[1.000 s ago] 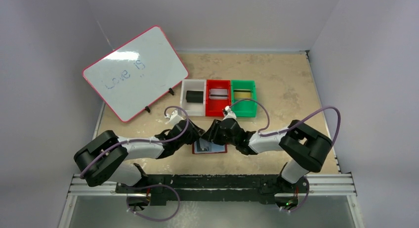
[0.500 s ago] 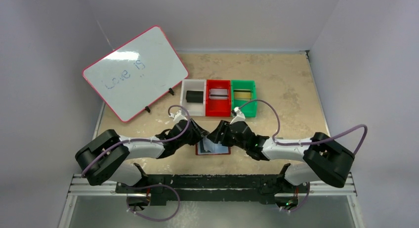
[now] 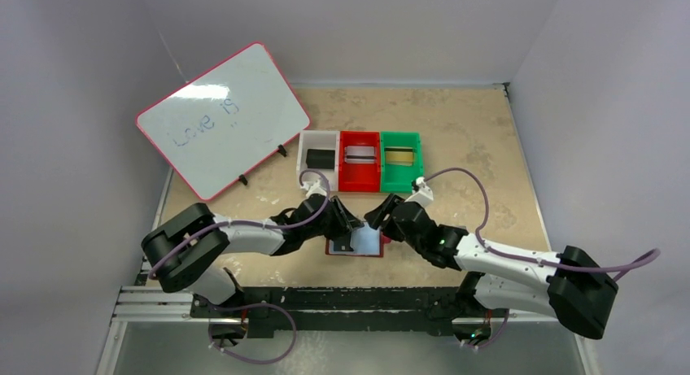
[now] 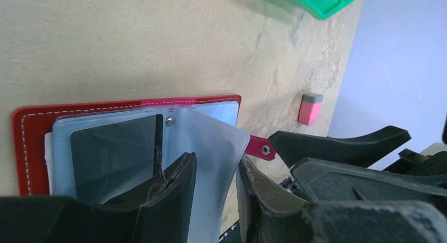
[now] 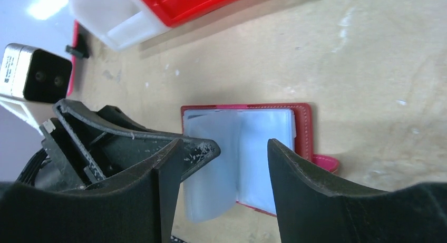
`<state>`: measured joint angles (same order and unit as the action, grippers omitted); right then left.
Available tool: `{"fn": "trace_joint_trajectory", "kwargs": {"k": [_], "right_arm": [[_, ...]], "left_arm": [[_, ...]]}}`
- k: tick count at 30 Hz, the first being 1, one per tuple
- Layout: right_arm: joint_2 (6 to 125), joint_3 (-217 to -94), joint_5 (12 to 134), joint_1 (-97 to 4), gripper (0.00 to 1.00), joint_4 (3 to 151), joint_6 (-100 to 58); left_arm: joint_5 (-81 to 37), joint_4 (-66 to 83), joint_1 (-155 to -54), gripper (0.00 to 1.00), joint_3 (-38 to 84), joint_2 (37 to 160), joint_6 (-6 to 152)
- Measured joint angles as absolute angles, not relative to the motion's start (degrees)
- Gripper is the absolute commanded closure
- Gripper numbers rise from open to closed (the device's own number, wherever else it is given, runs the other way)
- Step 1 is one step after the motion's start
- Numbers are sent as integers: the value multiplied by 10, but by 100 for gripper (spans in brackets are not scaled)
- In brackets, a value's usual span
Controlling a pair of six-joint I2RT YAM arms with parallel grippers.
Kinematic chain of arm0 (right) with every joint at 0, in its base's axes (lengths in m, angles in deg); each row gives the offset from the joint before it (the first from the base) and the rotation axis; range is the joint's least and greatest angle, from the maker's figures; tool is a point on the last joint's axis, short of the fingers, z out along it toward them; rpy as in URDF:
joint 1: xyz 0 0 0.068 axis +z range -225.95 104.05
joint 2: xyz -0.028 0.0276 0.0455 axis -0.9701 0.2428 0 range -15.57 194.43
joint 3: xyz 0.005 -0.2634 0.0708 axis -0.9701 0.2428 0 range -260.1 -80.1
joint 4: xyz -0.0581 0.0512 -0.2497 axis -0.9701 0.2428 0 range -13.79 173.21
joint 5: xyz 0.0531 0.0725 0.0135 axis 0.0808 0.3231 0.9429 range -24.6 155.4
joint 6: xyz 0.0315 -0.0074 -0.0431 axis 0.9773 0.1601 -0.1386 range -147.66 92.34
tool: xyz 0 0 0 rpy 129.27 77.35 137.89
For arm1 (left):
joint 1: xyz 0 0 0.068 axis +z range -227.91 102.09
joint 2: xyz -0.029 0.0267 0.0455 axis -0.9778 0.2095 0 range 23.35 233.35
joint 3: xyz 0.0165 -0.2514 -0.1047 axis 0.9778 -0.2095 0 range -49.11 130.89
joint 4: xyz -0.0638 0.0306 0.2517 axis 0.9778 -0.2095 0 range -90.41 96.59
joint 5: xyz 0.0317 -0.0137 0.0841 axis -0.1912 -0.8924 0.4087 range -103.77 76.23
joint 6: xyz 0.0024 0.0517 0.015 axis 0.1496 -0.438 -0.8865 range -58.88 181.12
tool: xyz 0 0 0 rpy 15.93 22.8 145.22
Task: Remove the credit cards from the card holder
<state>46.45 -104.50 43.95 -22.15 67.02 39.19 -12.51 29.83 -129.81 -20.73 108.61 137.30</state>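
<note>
Looking down from above, three bins sit in a row on the surface: a white bin with one black card, a red bin with one silver-grey card, and a green bin with one gold card. One card holder lies open just nearer, between the left arm and right arm. One whiteboard stands far left. From the left wrist, one dark card shows inside a clear sleeve and one pink block lies well apart. The left fingers stand narrow, pinching a raised sleeve leaf. From the right wrist, the right fingers spread wide over the holder's pages, holding nothing.
</note>
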Motion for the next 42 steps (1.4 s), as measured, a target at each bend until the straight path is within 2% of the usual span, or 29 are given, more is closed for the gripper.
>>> {"fn": "trace_joint_trajectory", "kwargs": {"k": [6,14,17,29,35,36,39,42], "right_arm": [[443,-1045,408,-223,38,734,413],[420,-1045,392,-223,38,777,430],[403,-1045,388,-223,38,786,434],[351,-1044,374,-223,38,826,451],[326,-1038,375,-223,38,839,454],[321,-1038,375,-223,37,839,453],[309,-1037,377,-223,24,839,450],[301,-1037,382,-223,9,835,442]], "left_arm": [[-136,313,-1319,66,-179,1149,1370],[-133,311,-1349,48,-148,1174,1365],[-129,290,-1358,45,-129,1174,1354],[-118,245,-1383,47,-102,1174,1328],[-26,127,-1388,43,-93,1079,1284],[3,99,-1388,43,-87,1057,1274],[77,32,-1385,38,-73,995,1255],[139,-30,-1372,30,-71,946,1247]]}}
